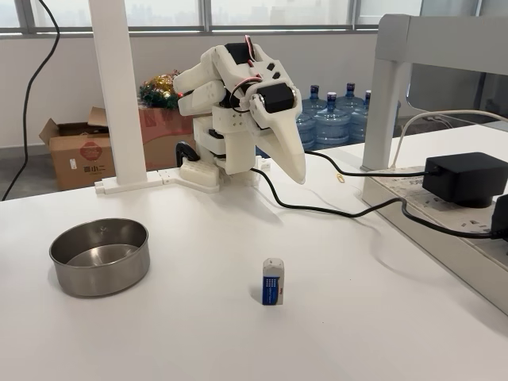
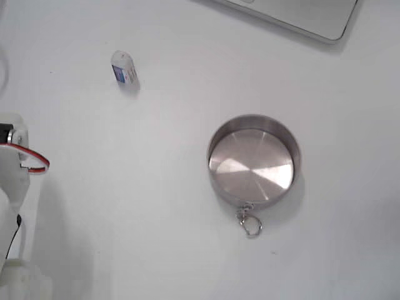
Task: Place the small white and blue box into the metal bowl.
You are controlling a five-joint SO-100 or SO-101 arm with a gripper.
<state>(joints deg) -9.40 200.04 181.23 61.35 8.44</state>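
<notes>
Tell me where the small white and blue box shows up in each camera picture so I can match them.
In a fixed view: the small white and blue box stands upright on the table, lower centre, right of the metal bowl.
In a fixed view: the box sits upper left, the bowl right of centre.
Shared landmark: the bowl.

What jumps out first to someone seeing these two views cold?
Probably the folded white arm at the back of the table in a fixed view, its white two-finger gripper pointing down, low over the tabletop. Next, the round shallow stainless-steel bowl, empty, sits left of centre there; the view from above shows a small clip at its rim. Then the tiny white and blue box stands upright alone in front, apart from the bowl.
</notes>
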